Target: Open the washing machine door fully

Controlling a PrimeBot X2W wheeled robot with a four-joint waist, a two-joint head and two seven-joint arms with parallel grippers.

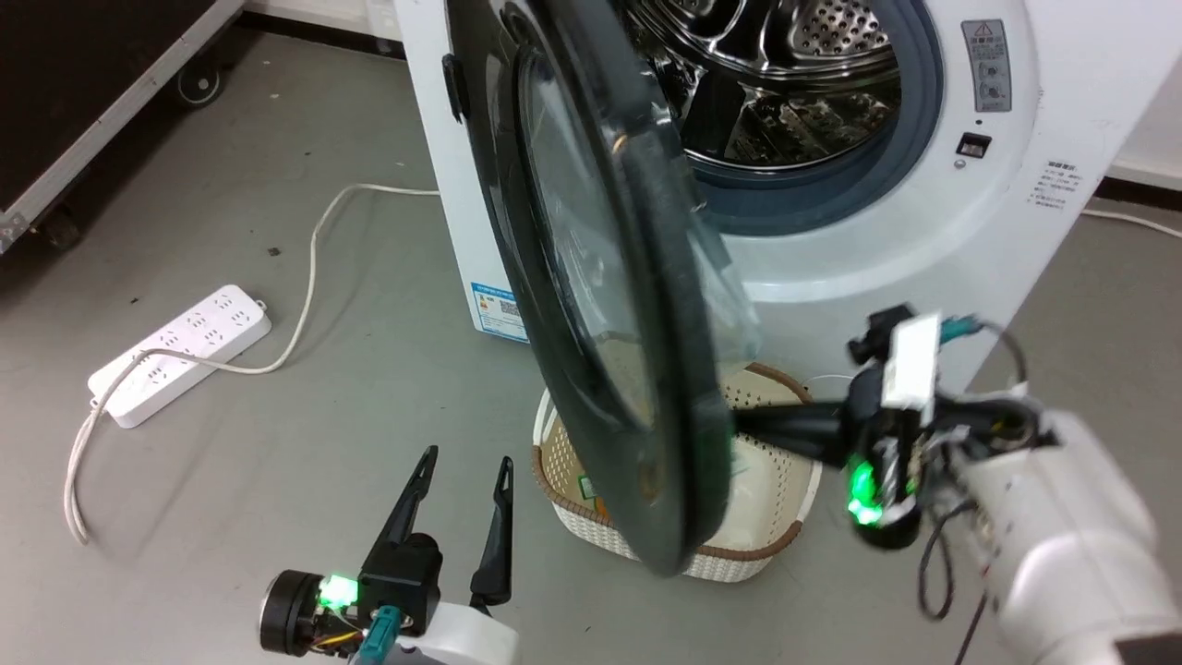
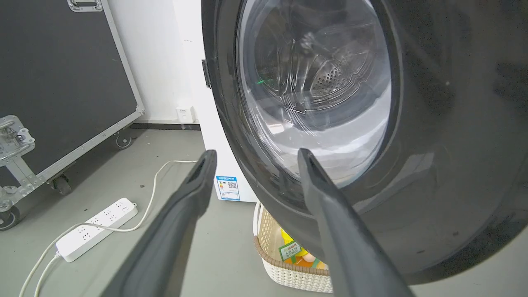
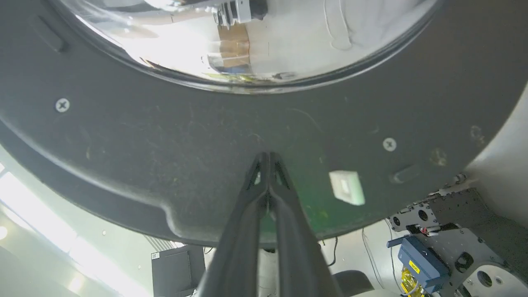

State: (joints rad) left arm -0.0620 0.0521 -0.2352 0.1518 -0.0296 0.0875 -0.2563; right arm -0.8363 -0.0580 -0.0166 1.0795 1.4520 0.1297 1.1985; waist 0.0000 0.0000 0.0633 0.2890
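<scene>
The washing machine door (image 1: 591, 277), glossy black with a clear glass bowl, stands part-way swung out from the white washing machine (image 1: 923, 231), edge-on to the head view. The steel drum (image 1: 785, 83) is exposed behind it. My right gripper (image 1: 739, 420) reaches in from the right behind the door. In the right wrist view this right gripper (image 3: 267, 156) is shut, its tips against the door's dark inner face (image 3: 165, 144) below the glass. My left gripper (image 1: 466, 457) is open, low on the door's outer side. In the left wrist view, the left gripper (image 2: 255, 153) points at the door (image 2: 433, 144) with nothing between its fingers.
A woven laundry basket (image 1: 766, 517) sits on the floor under the door's lower edge. A white power strip (image 1: 180, 351) and its cable lie to the left. A black wheeled flight case (image 1: 83, 83) stands at the far left.
</scene>
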